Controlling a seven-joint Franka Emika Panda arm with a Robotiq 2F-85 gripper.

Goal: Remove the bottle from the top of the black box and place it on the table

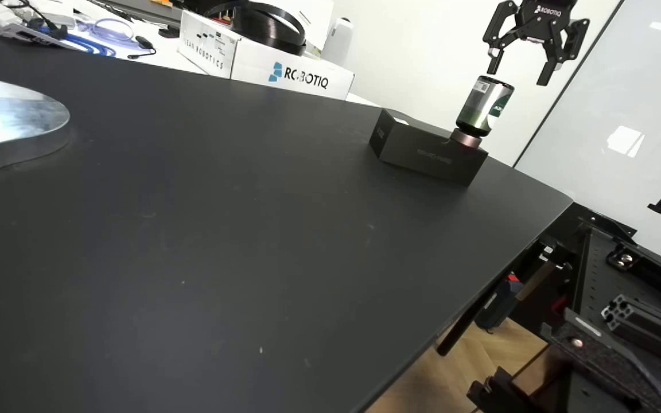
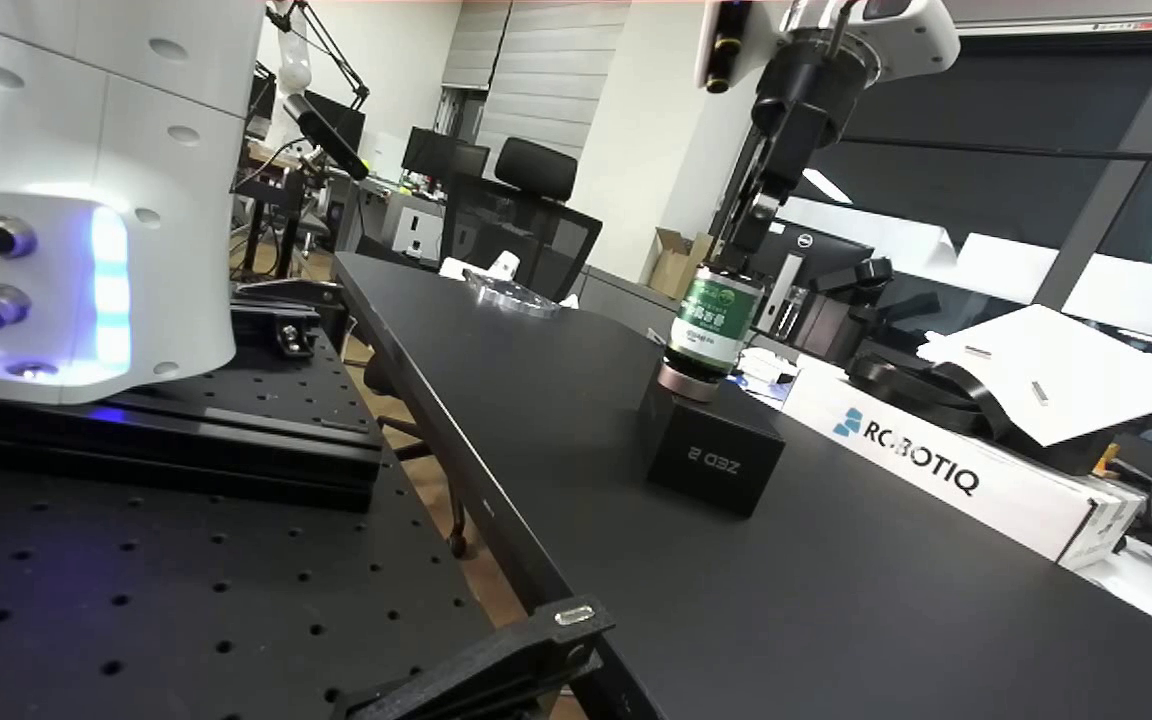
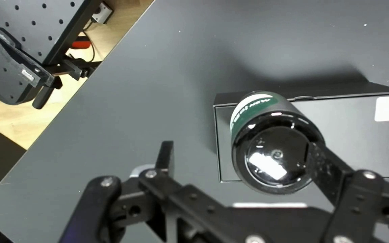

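Note:
The bottle has a silvery body, a green and white label, a dark top and a reddish-brown base band. It stands upright on one end of the black box, which lies on the black table. In an exterior view the bottle and the box also show. My gripper is open and empty above the bottle, offset to one side. In the wrist view the gripper has one finger overlapping the bottle's dark top; the other stands over bare table beside the box.
A white box with blue lettering stands behind the table, with a black ring-shaped item on it. A shiny metallic plate lies on the table. The table's straight edge borders the perforated robot base.

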